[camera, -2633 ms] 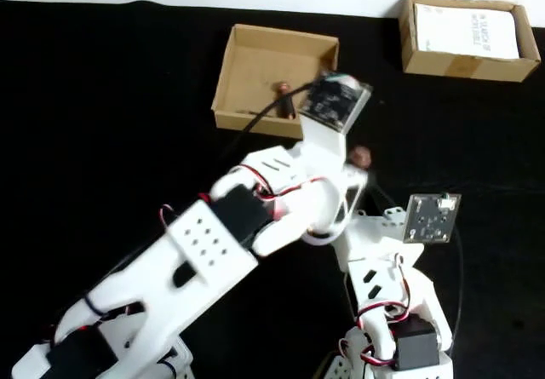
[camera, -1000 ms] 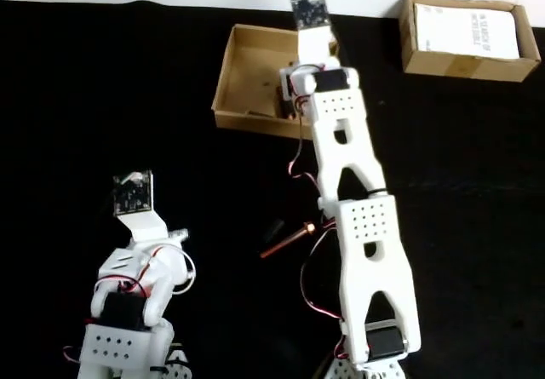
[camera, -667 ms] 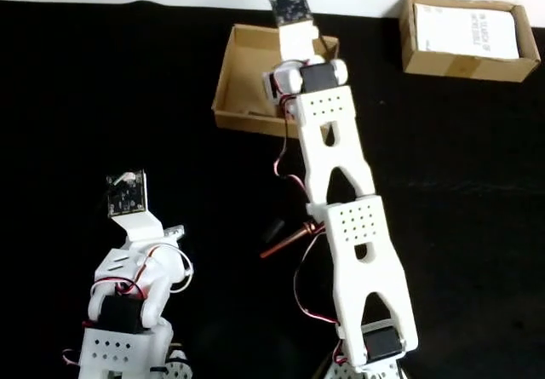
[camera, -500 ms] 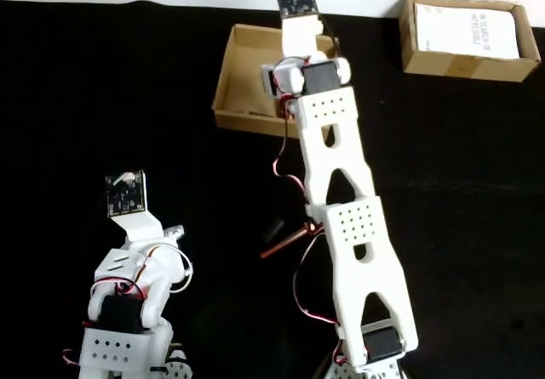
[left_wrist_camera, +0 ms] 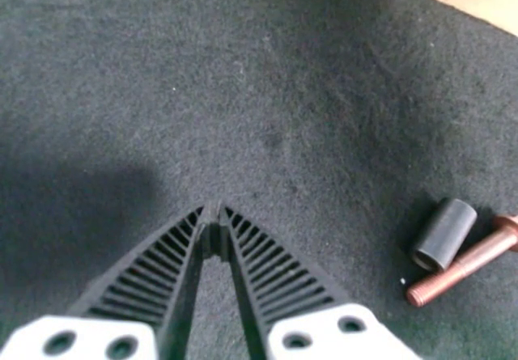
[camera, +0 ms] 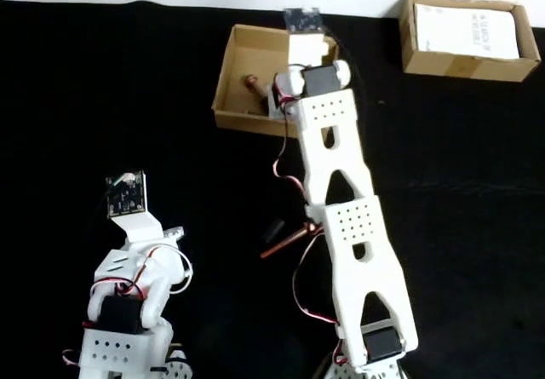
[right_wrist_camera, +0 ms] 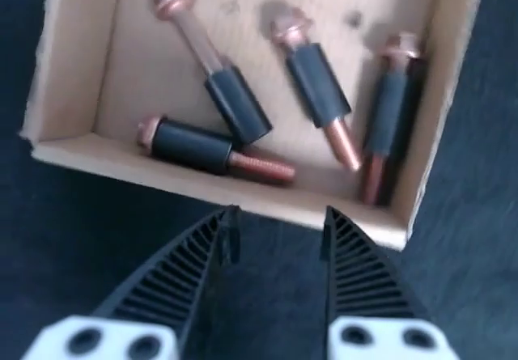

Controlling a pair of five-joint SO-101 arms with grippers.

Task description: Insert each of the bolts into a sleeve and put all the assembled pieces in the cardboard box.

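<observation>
**One bolt and sleeve loose on the table, four assembled pieces in the box**

Nearest, the left gripper [left_wrist_camera: 213, 224] hangs over the black table [left_wrist_camera: 162, 69], fingers pressed together on nothing. Off to one side lie a bare bolt [left_wrist_camera: 461, 261] and an empty sleeve [left_wrist_camera: 443, 235], just beside each other. Farther out, the right gripper [right_wrist_camera: 279, 218] hovers just short of the cardboard box [right_wrist_camera: 69, 61], fingers spread and empty. Inside lie four assembled pieces [right_wrist_camera: 202, 146]. Beyond stands a second box [camera: 464, 66] holding white paper.

- High view was evenly lit, with the white right arm [camera: 341, 166] nearly blown out against the black cloth [camera: 111, 81].
- A soft dark shadow sat on the cloth beside the left gripper [left_wrist_camera: 214, 222].
- The cardboard box [right_wrist_camera: 69, 69] floor was bright, and the sleeved bolts [right_wrist_camera: 312, 81] threw faint shadows.
</observation>
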